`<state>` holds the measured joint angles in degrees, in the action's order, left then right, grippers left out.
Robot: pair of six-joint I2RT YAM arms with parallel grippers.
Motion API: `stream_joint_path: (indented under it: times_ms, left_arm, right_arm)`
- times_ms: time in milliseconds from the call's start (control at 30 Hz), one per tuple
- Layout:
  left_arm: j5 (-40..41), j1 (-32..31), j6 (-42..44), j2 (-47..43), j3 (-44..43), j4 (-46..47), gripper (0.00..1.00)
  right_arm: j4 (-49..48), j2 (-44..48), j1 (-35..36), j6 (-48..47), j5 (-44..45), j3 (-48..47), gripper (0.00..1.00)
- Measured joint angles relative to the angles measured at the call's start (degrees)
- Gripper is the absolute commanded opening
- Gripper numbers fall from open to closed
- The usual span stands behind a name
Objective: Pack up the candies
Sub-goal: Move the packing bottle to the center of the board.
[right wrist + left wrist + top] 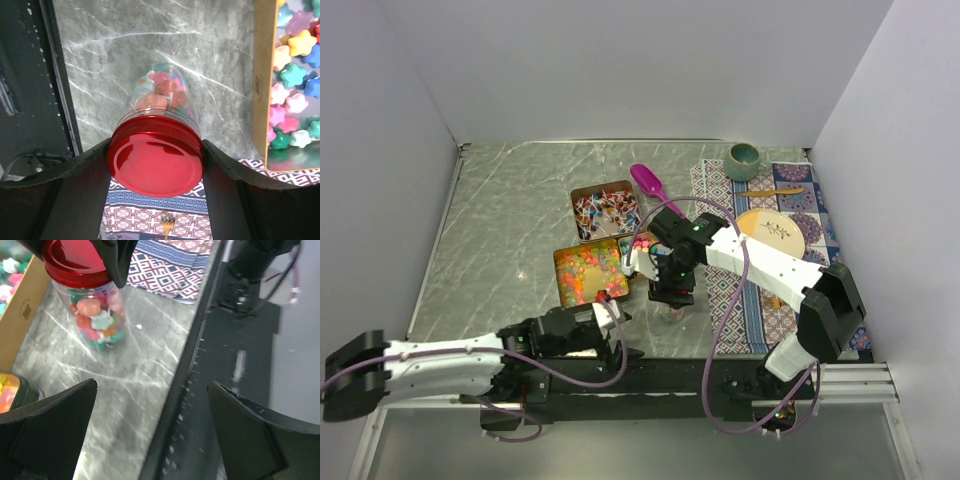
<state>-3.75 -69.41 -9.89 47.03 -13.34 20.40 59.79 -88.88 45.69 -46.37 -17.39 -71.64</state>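
A clear jar (160, 92) holding pastel candies stands upright on the marble table near its front edge. It carries a red lid (155, 160). My right gripper (155, 167) is shut on the lid from above, one finger pressed on each side. The jar also shows in the left wrist view (97, 315) and, mostly hidden under the gripper, in the top view (671, 308). A tin of multicoloured candies (590, 272) and a tin of wrapped candies (605, 210) lie behind it. My left gripper (152, 435) is open and empty at the table's front edge, left of the jar.
A purple scoop (648, 182) lies behind the tins. A patterned mat (770, 270) on the right carries a green cup (744, 160), a round plate (770, 232) and a small fork (167, 222). The black front rail (210, 340) runs under my left gripper.
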Motion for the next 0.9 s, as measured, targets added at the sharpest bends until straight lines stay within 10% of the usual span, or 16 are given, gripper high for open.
stream_joint_path:
  times_ms: [100, 900]
  left_arm:
    - [2.5, -1.1, 2.3, 8.1, 1.5, 9.4, 0.99]
    - [5.6, 1.0, 11.9, 60.6, -6.0, 54.5, 0.97]
  right_arm:
    - [0.3, 0.0, 0.0, 0.3, -0.3, 0.0, 1.0]
    - [3.4, 3.4, -4.1, 1.5, -1.7, 1.9, 1.0]
